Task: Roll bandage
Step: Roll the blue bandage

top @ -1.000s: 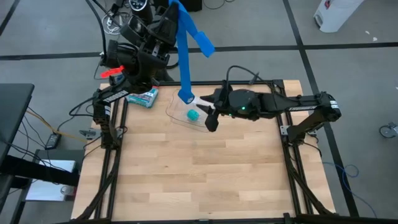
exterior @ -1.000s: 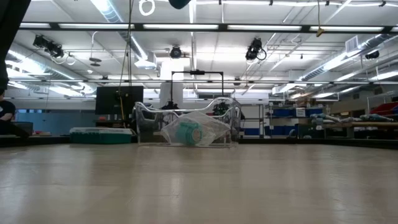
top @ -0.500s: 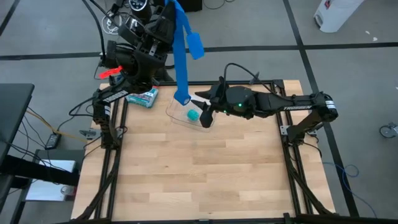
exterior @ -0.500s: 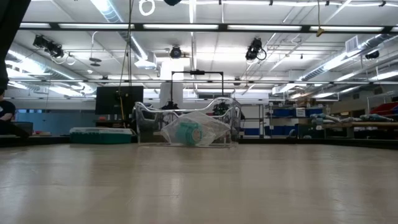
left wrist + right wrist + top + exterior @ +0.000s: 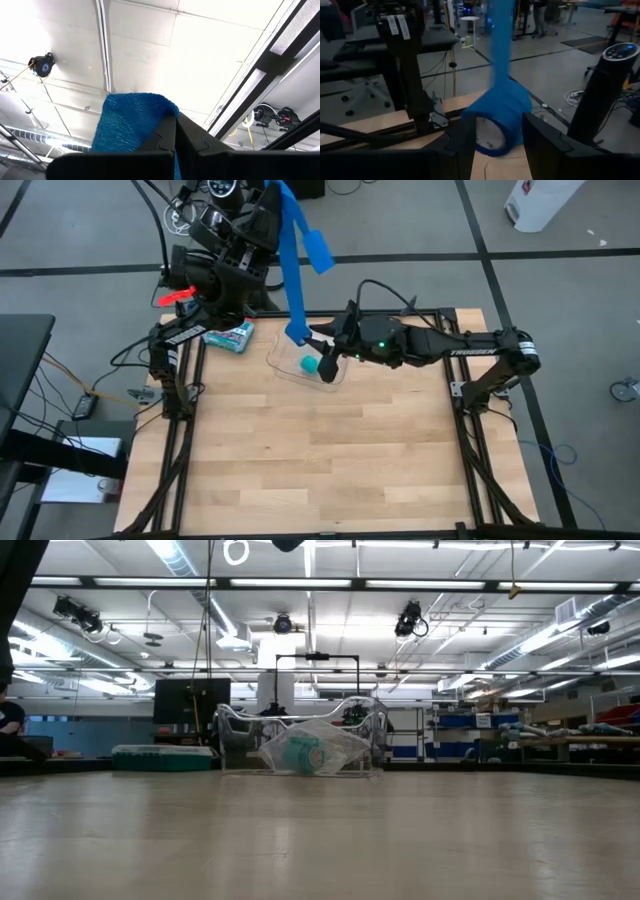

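Right tool (image 5: pixel 497 135) has the small rolled end of the long bright blue fabric bandage (image 5: pixel 496 120) hanging free at its parted fingers, above the clear plastic tray (image 5: pixel 285 362) at the wooden surface's (image 5: pixel 320 460) far edge; left tool (image 5: pixel 176 135), raised high, is pinched together on the strip's upper end. Judged early-stage: most of the strip hangs unrolled. Roll's turns can't be counted; low view shows neither tool.

Left end effector (image 5: pixel 175 131) points up at ceiling (image 5: pixel 210 45), dark fingers (image 5: pixel 162 137) pressed together. Bandage (image 5: pixel 131 120), bright blue knit fabric, pinched between them, bunched above fingertips. Pipe (image 5: pixel 102 40) and long light fixtures (image 5: pixel 245 97) on ceiling.
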You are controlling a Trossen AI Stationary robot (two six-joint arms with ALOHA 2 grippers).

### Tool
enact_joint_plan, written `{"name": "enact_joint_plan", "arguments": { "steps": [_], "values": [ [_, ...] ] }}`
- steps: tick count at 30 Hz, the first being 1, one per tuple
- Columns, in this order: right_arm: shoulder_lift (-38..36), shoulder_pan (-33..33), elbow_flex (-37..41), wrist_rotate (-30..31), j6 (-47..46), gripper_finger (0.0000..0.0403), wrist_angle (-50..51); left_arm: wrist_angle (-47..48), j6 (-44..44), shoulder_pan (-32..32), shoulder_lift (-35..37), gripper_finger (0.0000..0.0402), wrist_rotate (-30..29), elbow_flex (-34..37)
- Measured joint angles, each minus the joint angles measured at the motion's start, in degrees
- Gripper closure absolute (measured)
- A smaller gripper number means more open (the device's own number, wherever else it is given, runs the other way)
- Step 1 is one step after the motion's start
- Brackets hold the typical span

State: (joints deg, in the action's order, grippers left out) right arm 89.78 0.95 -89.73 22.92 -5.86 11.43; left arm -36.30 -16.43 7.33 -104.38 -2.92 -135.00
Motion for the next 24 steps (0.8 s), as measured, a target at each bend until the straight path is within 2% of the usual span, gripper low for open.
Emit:
{"name": "enact_joint_plan", "arguments": {
  "steps": [24],
  "values": [
    [2.08,-0.74,0.00,-2.24,-0.41,0.0253,-1.39,-0.21,-0.28,0.00,0.00,0.0396,0.09,0.00]
  ]
}}
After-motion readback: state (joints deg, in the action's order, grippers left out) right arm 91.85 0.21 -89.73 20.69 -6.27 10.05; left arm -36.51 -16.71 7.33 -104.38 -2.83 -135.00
